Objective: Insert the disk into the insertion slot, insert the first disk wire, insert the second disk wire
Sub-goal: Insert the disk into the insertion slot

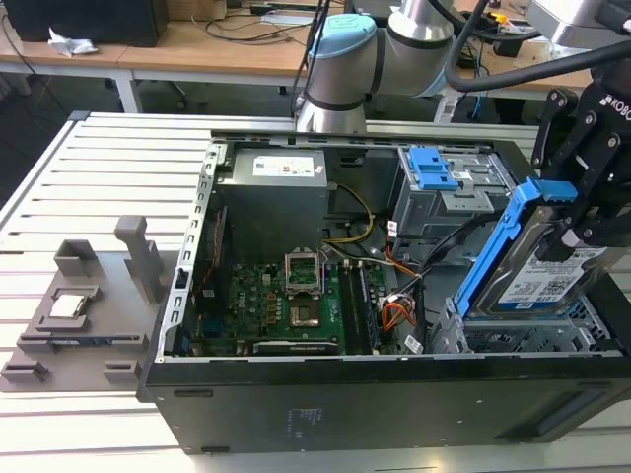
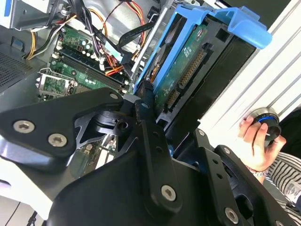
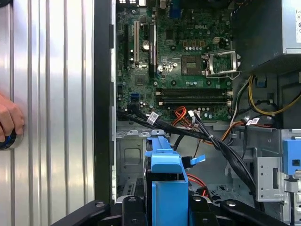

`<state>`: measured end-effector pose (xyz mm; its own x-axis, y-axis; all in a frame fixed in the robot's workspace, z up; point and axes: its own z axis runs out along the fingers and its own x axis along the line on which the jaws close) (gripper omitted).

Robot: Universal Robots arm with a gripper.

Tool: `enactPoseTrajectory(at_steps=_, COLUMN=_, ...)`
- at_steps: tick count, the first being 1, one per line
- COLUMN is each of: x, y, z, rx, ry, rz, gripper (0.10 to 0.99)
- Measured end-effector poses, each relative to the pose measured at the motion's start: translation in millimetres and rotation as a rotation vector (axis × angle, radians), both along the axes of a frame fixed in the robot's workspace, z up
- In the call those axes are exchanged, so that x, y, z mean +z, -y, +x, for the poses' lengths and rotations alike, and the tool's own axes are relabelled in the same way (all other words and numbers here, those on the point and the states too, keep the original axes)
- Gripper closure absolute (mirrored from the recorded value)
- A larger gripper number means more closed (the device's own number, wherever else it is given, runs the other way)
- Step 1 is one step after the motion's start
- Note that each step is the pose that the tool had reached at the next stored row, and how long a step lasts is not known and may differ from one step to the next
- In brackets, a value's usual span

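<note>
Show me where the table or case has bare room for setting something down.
The slatted table is bare between the grey fixture and its far edge, left of the computer case in the exterior view. Crowded: the cables between motherboard and the insertion slot, over which the gripper holds the disk.

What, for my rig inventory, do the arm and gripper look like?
The arm is silver-grey tubing with a pale blue joint cap; a black cable runs along it. The gripper is black, with angular linkage fingers, silver screw heads and white lettering.
</note>
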<state>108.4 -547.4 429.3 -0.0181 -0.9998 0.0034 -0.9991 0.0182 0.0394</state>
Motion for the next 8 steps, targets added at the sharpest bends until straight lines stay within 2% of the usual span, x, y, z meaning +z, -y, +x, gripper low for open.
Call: enactPoseTrajectory(at_steps=8, x=-16.0, y=0.0, z=0.0, rx=0.000, ry=0.0000, rz=0.000, gripper=0.725)
